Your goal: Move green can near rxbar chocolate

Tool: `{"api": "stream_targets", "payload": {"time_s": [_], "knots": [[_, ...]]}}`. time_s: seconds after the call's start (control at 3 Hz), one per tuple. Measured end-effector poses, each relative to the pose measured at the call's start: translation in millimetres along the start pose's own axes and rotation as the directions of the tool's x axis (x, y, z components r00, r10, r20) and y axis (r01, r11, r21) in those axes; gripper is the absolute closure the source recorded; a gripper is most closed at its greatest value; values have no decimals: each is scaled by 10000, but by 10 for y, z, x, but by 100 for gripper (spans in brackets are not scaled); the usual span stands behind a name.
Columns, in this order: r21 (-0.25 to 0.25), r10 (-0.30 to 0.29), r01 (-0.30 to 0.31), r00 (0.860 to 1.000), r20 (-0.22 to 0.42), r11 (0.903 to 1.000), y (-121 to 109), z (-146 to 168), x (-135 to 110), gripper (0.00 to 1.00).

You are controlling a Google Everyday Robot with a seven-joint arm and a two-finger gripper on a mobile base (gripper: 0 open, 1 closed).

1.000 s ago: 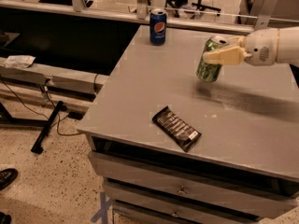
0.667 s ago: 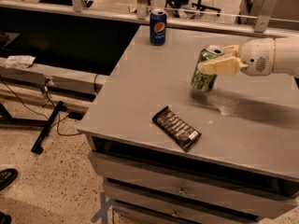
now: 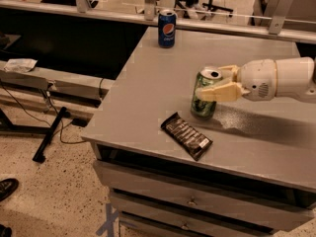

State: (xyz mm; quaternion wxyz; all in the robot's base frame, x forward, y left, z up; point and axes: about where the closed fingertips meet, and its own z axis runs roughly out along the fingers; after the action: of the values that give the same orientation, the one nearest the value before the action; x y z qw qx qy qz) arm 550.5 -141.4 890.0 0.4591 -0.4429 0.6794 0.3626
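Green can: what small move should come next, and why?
Probably lower it and set it upright. The gripper holds the green can slightly tilted, right beside the rxbar chocolate, which lies on the table; whether the can's base touches is unclear.

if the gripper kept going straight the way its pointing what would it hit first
Likely the table top. The gripper, fingers shut on the green can, points toward the left edge of the table; that strip looks bare. The rxbar chocolate lies nearer the camera, though depth is unclear.
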Motion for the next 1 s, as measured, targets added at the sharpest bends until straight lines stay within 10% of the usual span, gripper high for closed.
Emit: {"api": "stream_targets", "payload": {"time_s": [1.0], "knots": [[-172,-38,38,10000,48,9998,85,45,-3,13]]}}
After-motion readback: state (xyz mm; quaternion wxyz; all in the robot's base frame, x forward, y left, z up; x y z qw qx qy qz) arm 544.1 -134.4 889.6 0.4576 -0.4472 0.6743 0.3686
